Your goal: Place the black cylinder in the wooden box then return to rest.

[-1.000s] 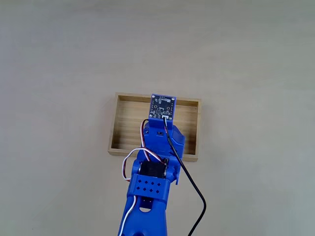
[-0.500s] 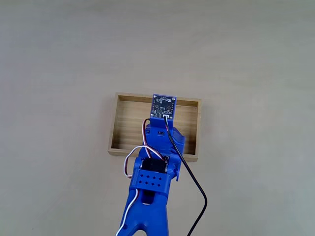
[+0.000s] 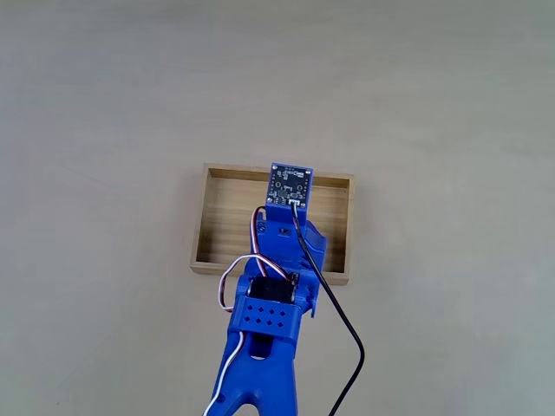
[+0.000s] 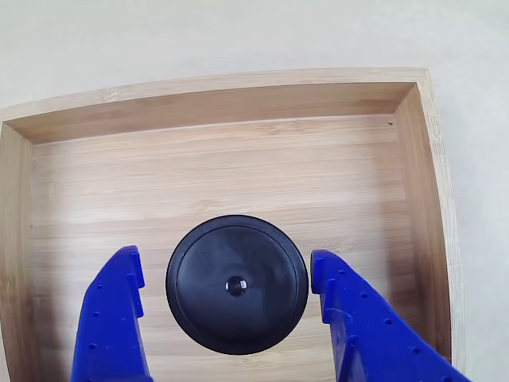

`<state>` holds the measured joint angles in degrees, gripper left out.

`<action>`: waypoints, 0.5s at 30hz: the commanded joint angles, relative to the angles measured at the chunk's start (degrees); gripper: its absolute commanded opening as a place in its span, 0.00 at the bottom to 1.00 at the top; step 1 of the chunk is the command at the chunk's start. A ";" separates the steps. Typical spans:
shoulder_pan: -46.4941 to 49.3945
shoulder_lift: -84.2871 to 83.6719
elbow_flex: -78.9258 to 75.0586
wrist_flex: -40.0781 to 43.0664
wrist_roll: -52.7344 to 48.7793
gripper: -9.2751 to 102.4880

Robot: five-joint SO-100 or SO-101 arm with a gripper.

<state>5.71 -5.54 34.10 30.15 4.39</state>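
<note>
Short black cylinder is standing upright, round top facing the camera, low-centre in the shallow light-wood box, blue gripper fingers spread apart, clear of it.

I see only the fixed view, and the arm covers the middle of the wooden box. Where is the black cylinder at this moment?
Observer: In the other view, the black cylinder stands inside the wooden box, on its floor.
Operator: Does the end effector hold it?
Observer: No. The end effector is open; a gap shows between each blue finger and the cylinder.
Operator: Is the cylinder upright?
Observer: Yes, its round top with the small central dimple faces the camera.
Operator: Is it near a wall?
Observer: It sits well away from the far wall and both side walls.
</note>
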 commanded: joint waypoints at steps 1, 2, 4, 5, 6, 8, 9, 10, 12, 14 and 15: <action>-0.79 -1.32 -5.80 -1.76 -0.35 0.38; -0.79 -1.58 -5.71 -1.76 -0.44 0.38; -0.79 -2.55 -5.36 -1.76 -0.44 0.39; -0.79 -3.25 -5.19 -1.76 -0.44 0.39; -0.70 -4.22 -4.75 -1.76 -0.18 0.39; -0.53 -6.50 -3.87 -1.67 0.35 0.39; -0.35 -7.56 -3.43 -1.67 0.88 0.39; -0.09 -8.61 -2.99 -1.67 1.41 0.39; 0.35 -10.99 -1.85 -1.05 2.81 0.39; 0.79 -13.36 -0.26 -0.97 4.04 0.39; 1.05 -14.59 0.70 -0.79 5.10 0.39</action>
<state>5.80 -11.25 34.89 30.15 7.21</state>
